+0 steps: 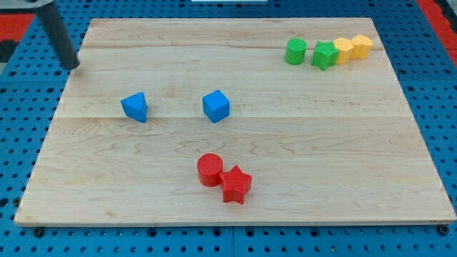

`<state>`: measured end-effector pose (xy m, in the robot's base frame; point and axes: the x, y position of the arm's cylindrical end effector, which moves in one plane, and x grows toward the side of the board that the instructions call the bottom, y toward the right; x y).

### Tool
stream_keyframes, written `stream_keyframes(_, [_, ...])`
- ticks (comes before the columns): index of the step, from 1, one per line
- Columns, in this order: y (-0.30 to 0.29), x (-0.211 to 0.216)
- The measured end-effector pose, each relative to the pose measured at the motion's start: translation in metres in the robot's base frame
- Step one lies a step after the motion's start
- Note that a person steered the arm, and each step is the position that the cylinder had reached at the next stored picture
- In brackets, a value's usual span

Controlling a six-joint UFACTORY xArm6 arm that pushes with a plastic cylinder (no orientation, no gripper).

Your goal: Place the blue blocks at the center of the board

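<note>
My tip (72, 66) sits at the view's upper left, at the left edge of the worktop (235, 200), on or just off it; I cannot tell which. The rod leans up toward the view's top left and runs out of frame. This tool is a plain rod with nothing to clench or release, and it touches no block: it grasps nothing.

Nearest to my tip is the blue wedge-like block (135, 107), below it and toward the view's right, well apart from the rod. Further right, at about the same height, lies the blue cube (216, 106). The two blue blocks are apart from each other, with bare wood between them. The cube lies a little left of and above the middle of the worktop; the wedge-like block is clearly left of the middle.

Below the cube, toward the view's bottom, the red cylinder (209, 169) and the red star (235, 184) touch each other, the star to the right and slightly lower.

Far from my tip, at the view's upper right, four blocks form a close row: the green cylinder (295, 51), then the green star-like block (324, 55) just beside it, then a yellow block (343, 49) and a second yellow block (362, 46), whose shapes I cannot make out exactly.

No container is in view; every block rests directly on the wooden worktop, which lies on a blue perforated base (28, 93).
</note>
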<state>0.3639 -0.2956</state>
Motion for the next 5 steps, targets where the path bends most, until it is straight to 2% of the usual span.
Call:
stream_keyframes(1, [-0.003,0.063])
stream_keyframes(3, [-0.003,0.07])
stream_keyframes(4, [0.0,0.107])
stream_keyframes(5, [0.044,0.11])
